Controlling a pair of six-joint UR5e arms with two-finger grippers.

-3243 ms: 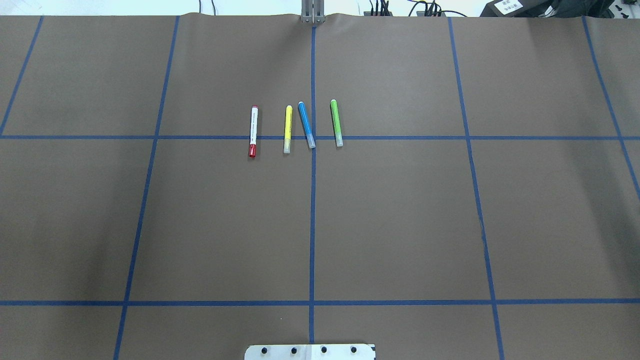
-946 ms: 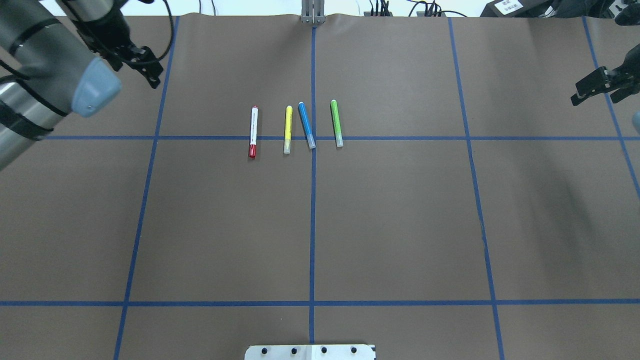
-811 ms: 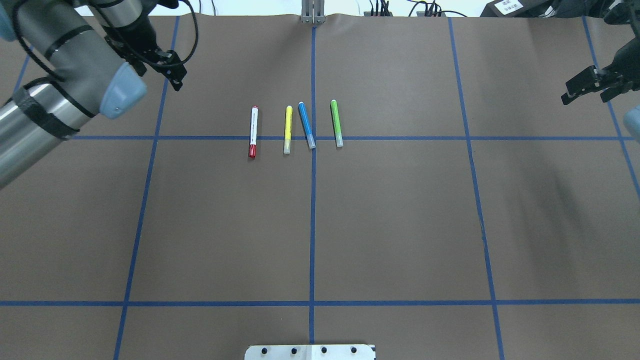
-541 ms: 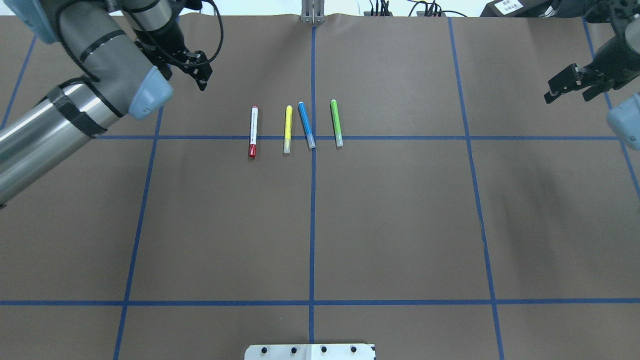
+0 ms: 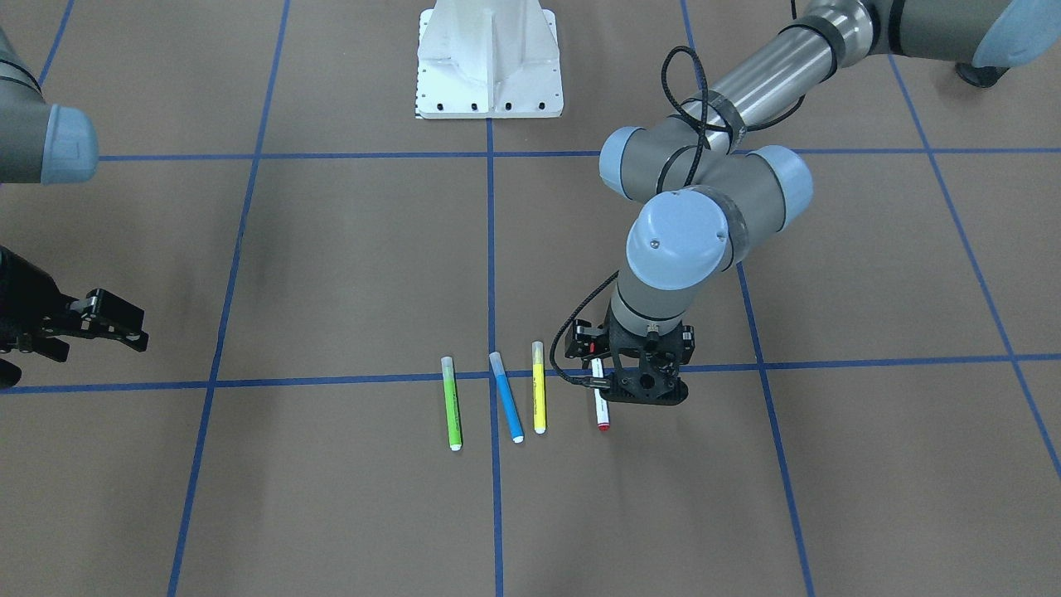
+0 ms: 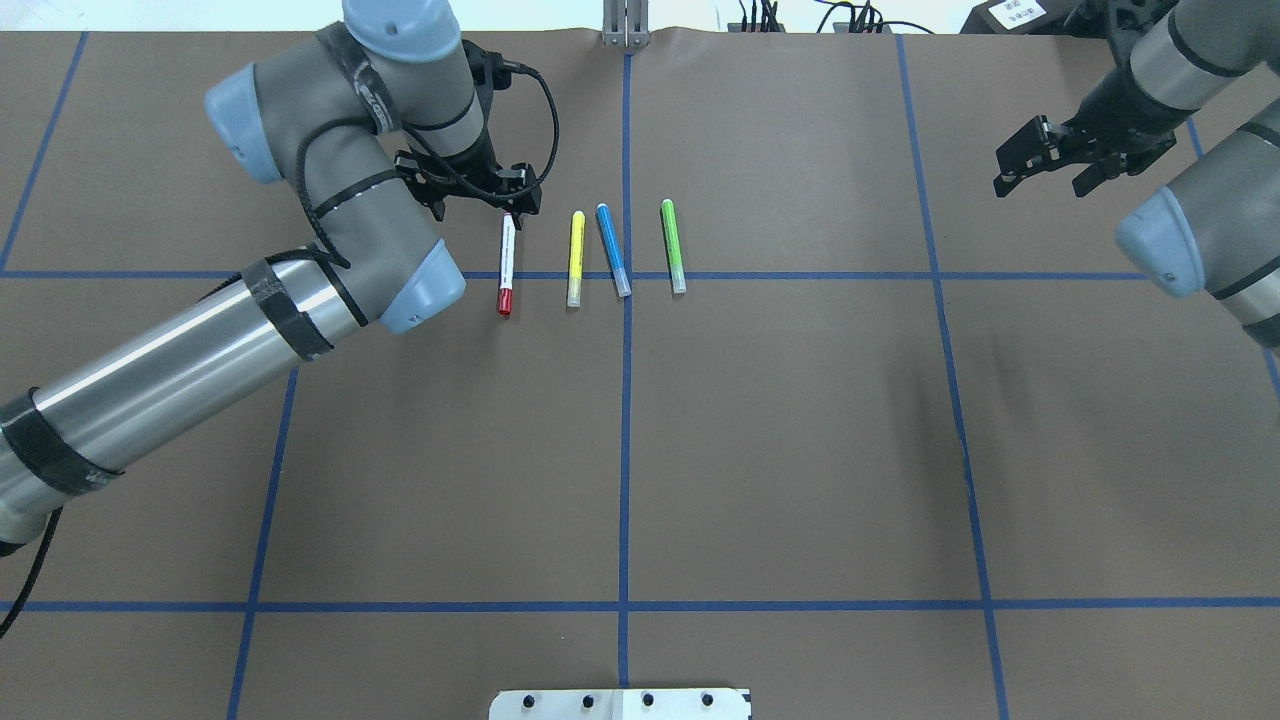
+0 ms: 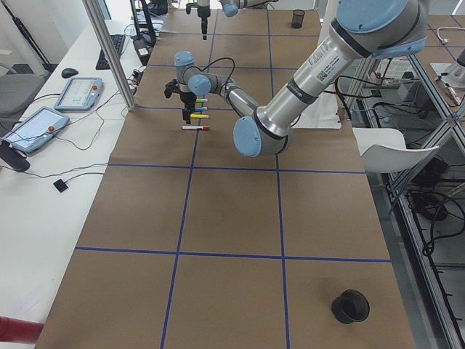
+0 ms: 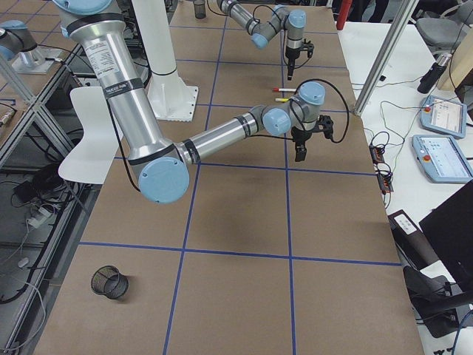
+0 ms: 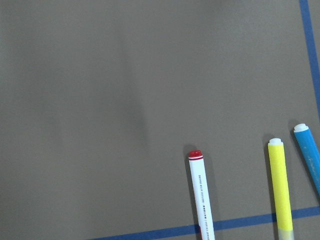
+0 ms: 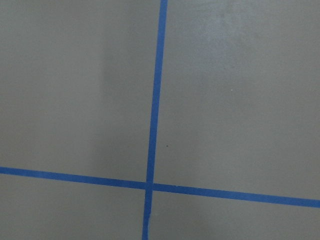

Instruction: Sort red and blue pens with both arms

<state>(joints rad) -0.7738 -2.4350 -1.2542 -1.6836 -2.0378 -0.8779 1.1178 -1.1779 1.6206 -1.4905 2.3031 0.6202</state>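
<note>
Four pens lie side by side near the table's middle. The red pen [image 6: 506,265] [image 5: 598,408] [image 9: 201,195] has a white barrel and a red cap. Third from the left in the overhead view lies the blue pen [image 6: 612,250] [image 5: 506,409] [image 9: 309,157], between a yellow one [image 6: 576,258] and a green one [image 6: 673,246]. My left gripper [image 6: 483,205] [image 5: 642,396] hovers open over the red pen's far end and holds nothing. My right gripper [image 6: 1040,185] [image 5: 124,325] hangs open and empty far out to the right, well away from the pens.
Blue tape lines divide the brown table cover into squares. The white base plate [image 5: 489,58] [image 6: 620,703] sits at the robot's edge. A black mesh cup [image 7: 351,307] [image 8: 109,282] stands at each end of the table. Tablets [image 7: 80,91] lie on a side bench.
Both arms swung in from the sides. My left gripper travelled right to the red pen's far end. The right gripper moved left. No pen has moved.
</note>
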